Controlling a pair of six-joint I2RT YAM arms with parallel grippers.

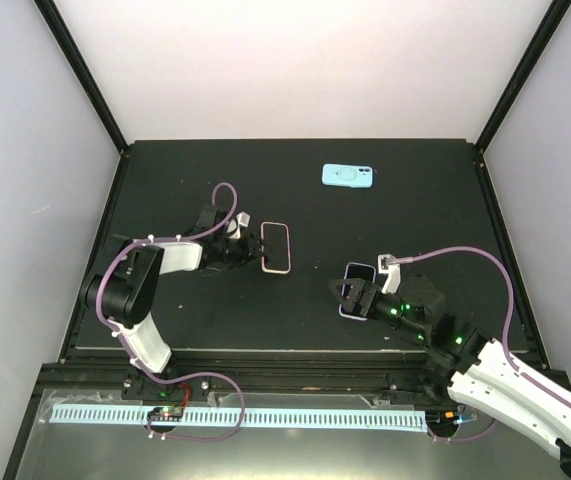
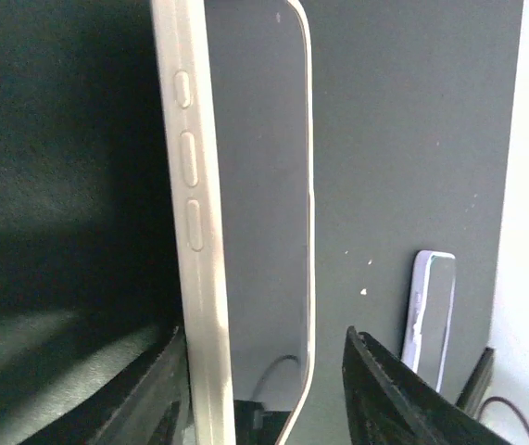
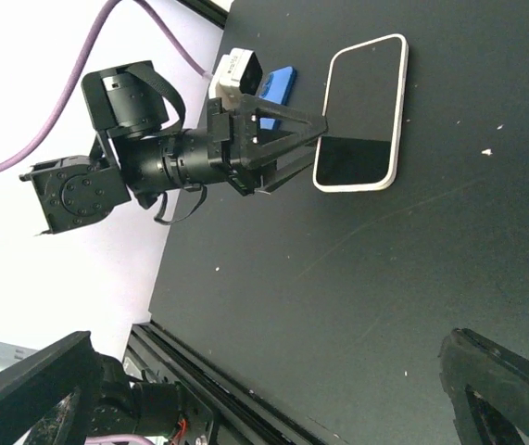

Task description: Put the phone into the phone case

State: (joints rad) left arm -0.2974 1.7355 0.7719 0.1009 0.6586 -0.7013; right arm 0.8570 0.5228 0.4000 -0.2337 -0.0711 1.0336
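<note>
Matte black tabletop (image 1: 415, 230), rounded pale case (image 1: 276, 246) between parted left jaws, right jaws spread beside phone (image 1: 362, 275)

One white-rimmed case (image 1: 276, 246); two blue cases (image 1: 349, 176); one phone (image 1: 359, 278).

Black-and-white arms (image 1: 130, 285) carry looping purple cables (image 1: 227, 186).
</note>
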